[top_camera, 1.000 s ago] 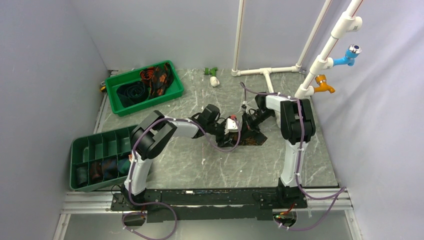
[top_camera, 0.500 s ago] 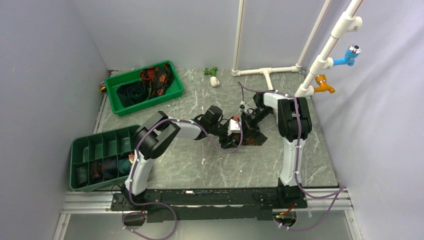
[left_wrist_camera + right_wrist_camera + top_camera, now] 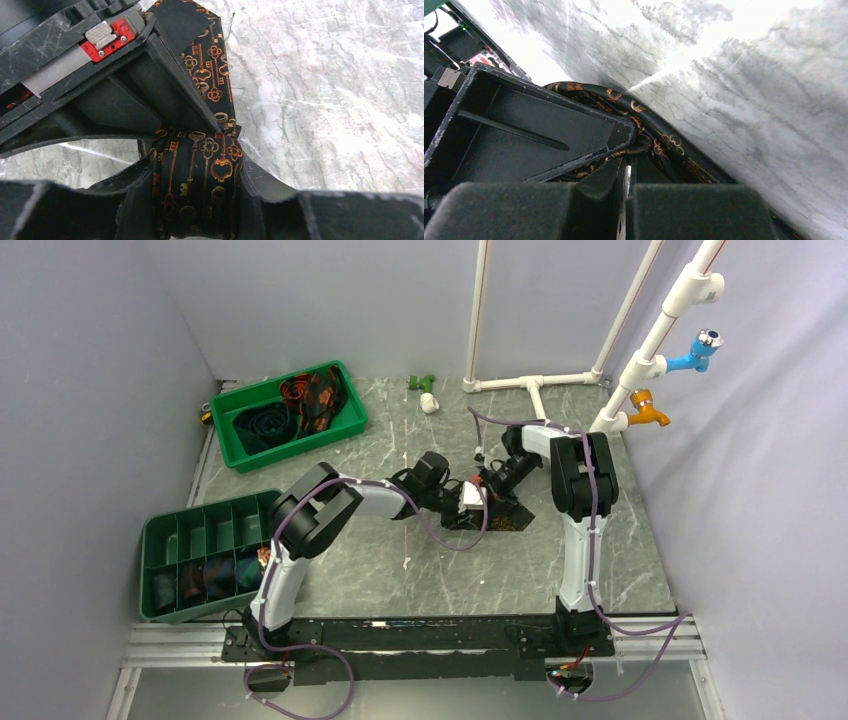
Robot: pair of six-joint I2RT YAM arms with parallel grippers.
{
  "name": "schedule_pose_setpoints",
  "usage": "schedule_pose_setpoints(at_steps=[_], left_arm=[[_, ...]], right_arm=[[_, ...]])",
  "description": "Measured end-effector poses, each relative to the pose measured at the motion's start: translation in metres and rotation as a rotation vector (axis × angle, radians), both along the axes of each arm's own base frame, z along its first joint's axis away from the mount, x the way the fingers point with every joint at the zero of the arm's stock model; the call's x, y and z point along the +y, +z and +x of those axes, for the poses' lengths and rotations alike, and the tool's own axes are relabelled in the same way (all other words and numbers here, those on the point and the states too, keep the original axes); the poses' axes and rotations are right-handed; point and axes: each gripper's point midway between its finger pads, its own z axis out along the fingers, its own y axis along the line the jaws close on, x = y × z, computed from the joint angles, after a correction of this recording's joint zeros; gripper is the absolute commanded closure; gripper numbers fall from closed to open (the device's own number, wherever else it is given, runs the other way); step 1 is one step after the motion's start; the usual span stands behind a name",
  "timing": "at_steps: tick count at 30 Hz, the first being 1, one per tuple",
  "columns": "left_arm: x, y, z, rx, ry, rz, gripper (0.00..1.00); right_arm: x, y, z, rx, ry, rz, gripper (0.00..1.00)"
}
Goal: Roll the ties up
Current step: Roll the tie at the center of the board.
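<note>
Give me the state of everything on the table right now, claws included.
key-print tie: partly rolled, tail lying on the table
left claw: shut on the roll's sides
right claw: shut, tips at the roll; whether cloth is pinched, cannot tell
open green tray: holds loose ties, unrolled
divided green tray: rolled ties in its near row

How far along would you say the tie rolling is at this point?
Done: a few rolled ties sit in the near compartments of the divided tray. In hand: the key-print tie is a partly wound roll, clasped by the left tool, with the shut right tool against it. Left: its flat tail, plus the loose ties in the bin.
</note>
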Motion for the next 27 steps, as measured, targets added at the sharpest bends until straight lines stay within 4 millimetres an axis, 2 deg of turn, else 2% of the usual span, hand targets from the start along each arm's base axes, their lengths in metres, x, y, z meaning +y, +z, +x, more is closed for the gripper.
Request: schedule_pose_setpoints(at_steps=[1,6,9,14,20,22,24,27], left_arm=[[0.000,0.000,0.000,0.000,0.000,0.002,0.71],[0.005,0.000,-0.001,0.014,0.025,0.030,0.75],[0.010,-0.001,-0.003,0.042,0.053,0.056,0.75],[0.016,-0.002,-0.004,0.097,0.105,0.082,0.74],[0.017,-0.001,-0.002,0.134,0.138,0.096,0.73],[0.019,-0.002,-0.001,0.149,0.148,0.102,0.73],[0.020,-0.001,0.000,0.170,0.157,0.103,0.73],[0.021,-0.001,0.000,0.183,0.165,0.105,0.72]], right_arm=[[0.000,0.000,0.000,0.000,0.004,0.001,0.98],[0.001,0.004,-0.001,-0.016,0.017,0.024,0.67],[-0.004,0.012,0.000,-0.068,0.023,0.033,0.56],[-0.004,0.035,0.006,-0.185,0.010,0.081,0.46],[0.019,0.054,0.003,-0.187,-0.018,0.197,0.37],[0.023,0.054,0.003,-0.192,-0.016,0.209,0.38],[0.026,0.056,0.005,-0.195,-0.022,0.221,0.46],[0.027,0.054,0.007,-0.203,-0.024,0.221,0.69]])
